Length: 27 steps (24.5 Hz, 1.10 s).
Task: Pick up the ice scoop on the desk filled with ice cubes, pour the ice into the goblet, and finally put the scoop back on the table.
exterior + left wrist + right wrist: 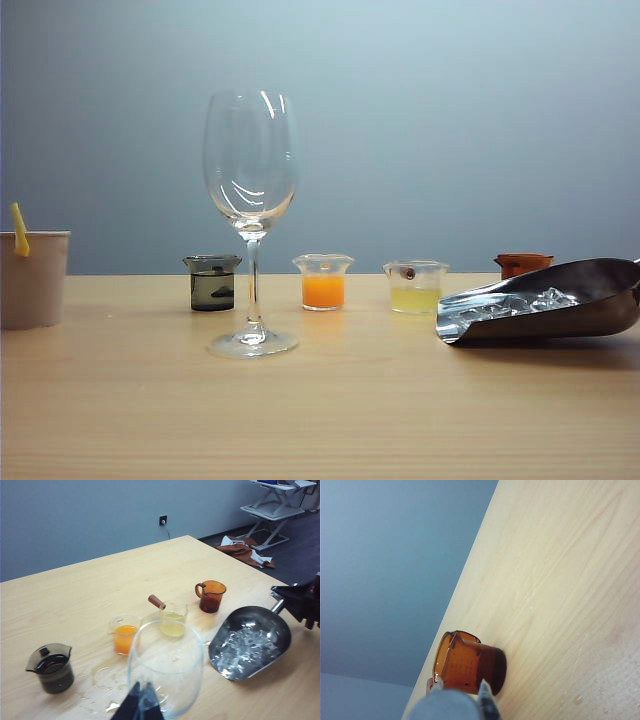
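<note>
1. Judging from the goblet [251, 160], a tall clear tulip-bowled wine glass, we place the shiny silver trough-shaped ice scoop [560, 305] well to its right on the beige wooden tabletop [320, 420], loaded with small clear ice cubes [520, 302].
2. We see the right gripper [292, 602] at the scoop's thin handle, on the end away from the goblet. We cannot tell whether its fingers are clamped.
3. The left gripper [143, 705] hovers near the goblet, fingers narrow and empty.
4. We expect stiff, slick metal, front-heavy with wet ice, so we would grip the handle firmly and keep it level.
5. The goblet looks fragile and tippy.
</note>
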### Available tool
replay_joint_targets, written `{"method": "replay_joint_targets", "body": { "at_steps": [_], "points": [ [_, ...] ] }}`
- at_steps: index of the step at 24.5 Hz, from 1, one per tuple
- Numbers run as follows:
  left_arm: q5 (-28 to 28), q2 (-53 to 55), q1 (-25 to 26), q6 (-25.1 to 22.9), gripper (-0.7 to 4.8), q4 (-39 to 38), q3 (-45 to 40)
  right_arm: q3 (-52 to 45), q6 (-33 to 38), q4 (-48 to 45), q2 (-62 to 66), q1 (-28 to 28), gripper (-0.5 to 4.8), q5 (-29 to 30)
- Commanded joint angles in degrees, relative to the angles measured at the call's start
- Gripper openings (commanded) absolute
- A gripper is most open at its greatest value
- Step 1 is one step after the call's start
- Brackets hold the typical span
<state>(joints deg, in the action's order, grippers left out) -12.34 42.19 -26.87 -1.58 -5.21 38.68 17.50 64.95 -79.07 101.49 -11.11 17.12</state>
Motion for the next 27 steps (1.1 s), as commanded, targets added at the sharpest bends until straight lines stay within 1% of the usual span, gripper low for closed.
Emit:
{"method": "replay_joint_targets", "body": {
  "at_steps": [1, 8, 10, 14, 20, 24, 27],
  "points": [
    [2.2, 0.0, 0.0, -0.2, -0.06, -1.6, 0.5, 0.0, -0.1, -1.3, -0.1, 0.0, -0.02, -0.6],
    [2.2, 0.0, 0.0, -0.2, -0.06, -7.8, 0.5, 0.0, 4.4, -1.8, -0.5, 0.0, -0.02, -0.1],
    [2.3, 0.0, 0.0, -0.2, -0.06, -10.3, 0.5, 0.6, 5.9, -1.8, -0.9, 0.1, -0.05, 1.6],
    [2.2, 0.0, 0.0, -0.2, -0.05, -10.4, 0.5, 2.1, 7.7, -1.7, -2.9, 0.7, -0.05, 2.3],
    [2.2, 0.0, 0.0, -0.2, -0.06, -10.4, 0.5, 5.5, 12.4, 0.2, -5.6, 0.8, -0.06, 2.6],
    [2.2, 0.0, 0.0, -0.2, -0.06, -10.5, 0.5, 7.4, 15.5, 5.1, -7.3, 1.5, -0.06, 2.5],
    [2.2, 0.0, 0.0, -0.2, -0.06, -10.5, 0.5, 8.8, 16.2, 8.4, -8.3, 2.4, -0.06, 3.0]
  ]
}}
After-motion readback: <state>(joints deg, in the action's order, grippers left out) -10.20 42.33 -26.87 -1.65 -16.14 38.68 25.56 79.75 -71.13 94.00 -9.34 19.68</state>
